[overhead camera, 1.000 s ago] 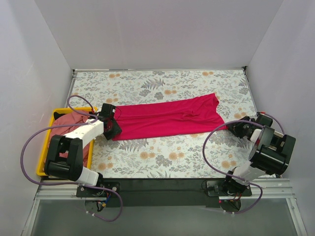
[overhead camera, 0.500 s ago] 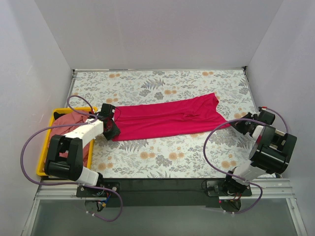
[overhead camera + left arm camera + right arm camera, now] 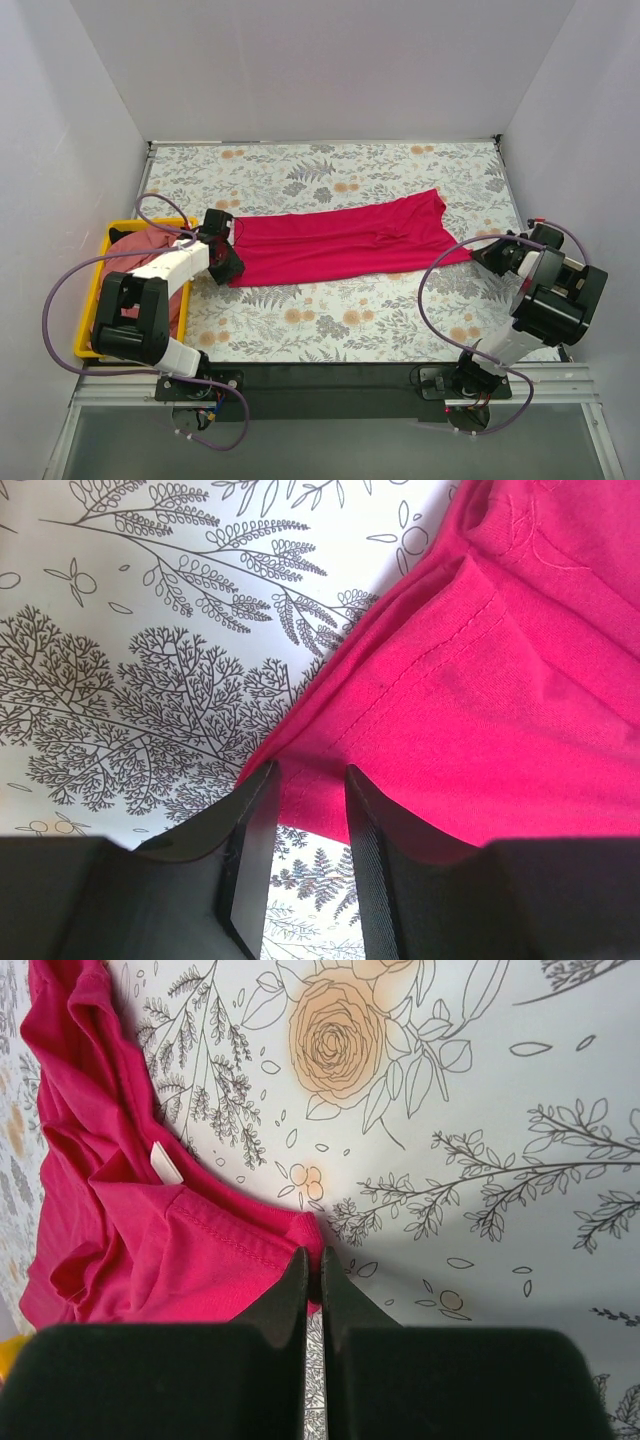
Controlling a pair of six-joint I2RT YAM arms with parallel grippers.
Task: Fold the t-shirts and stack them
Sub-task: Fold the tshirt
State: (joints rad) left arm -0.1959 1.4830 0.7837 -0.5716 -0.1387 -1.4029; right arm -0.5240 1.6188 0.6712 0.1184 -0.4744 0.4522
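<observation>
The bright magenta-red t-shirt (image 3: 340, 240) lies stretched in a long band across the middle of the table. My left gripper (image 3: 228, 262) sits low at its left end. In the left wrist view the jaws (image 3: 305, 775) stand apart, with the shirt's hem (image 3: 420, 660) at their tips and table showing between them. My right gripper (image 3: 487, 256) is shut on the shirt's right corner (image 3: 250, 1250), pinched between the fingertips (image 3: 313, 1260). A small white tag (image 3: 165, 1163) shows on the cloth there. The salmon-pink t-shirt (image 3: 140, 243) lies bunched in the yellow bin.
The yellow bin (image 3: 88, 300) stands at the table's left edge beside my left arm. White walls close in the table on the left, back and right. Purple cables loop from both arms over the near part of the floral table (image 3: 340, 320).
My right gripper has moved a little to the right, drawing the shirt's right corner out with it. The left gripper and the shirt's left end have stayed put.
</observation>
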